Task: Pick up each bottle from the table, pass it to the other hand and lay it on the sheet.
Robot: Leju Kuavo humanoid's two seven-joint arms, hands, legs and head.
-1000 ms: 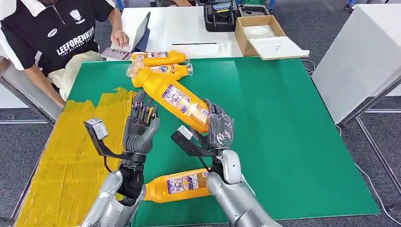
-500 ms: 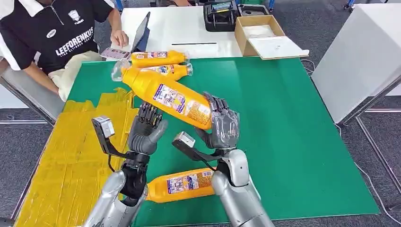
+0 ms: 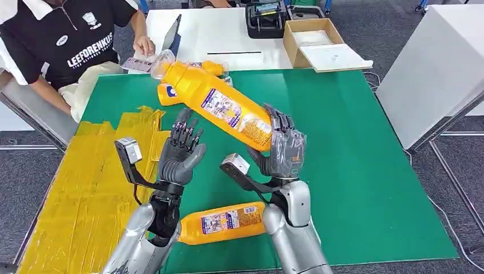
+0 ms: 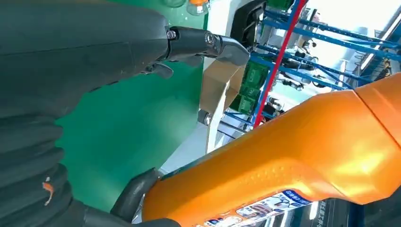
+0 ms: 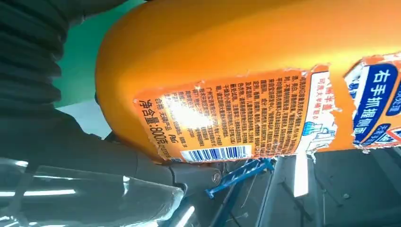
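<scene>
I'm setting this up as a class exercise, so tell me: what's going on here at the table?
The robot's right hand holds a large orange bottle up by its base, tilted above the green mat. Its left hand is open just beside the bottle, not touching it. Another orange bottle lies on the mat near the robot. The yellow sheet is bare. A person sits at the far corner.

In the head view, the held bottle [image 3: 214,103] hides most of the bottles lying behind it at top centre, so their number cannot be told. The right arm [image 3: 288,240] covers one end of the lower bottle [image 3: 222,221]. The person [image 3: 63,45] at upper left is cut off by the frame's edge. In the right wrist view the bottle's label [image 5: 265,118] looks torn, its print still partly readable.
</scene>
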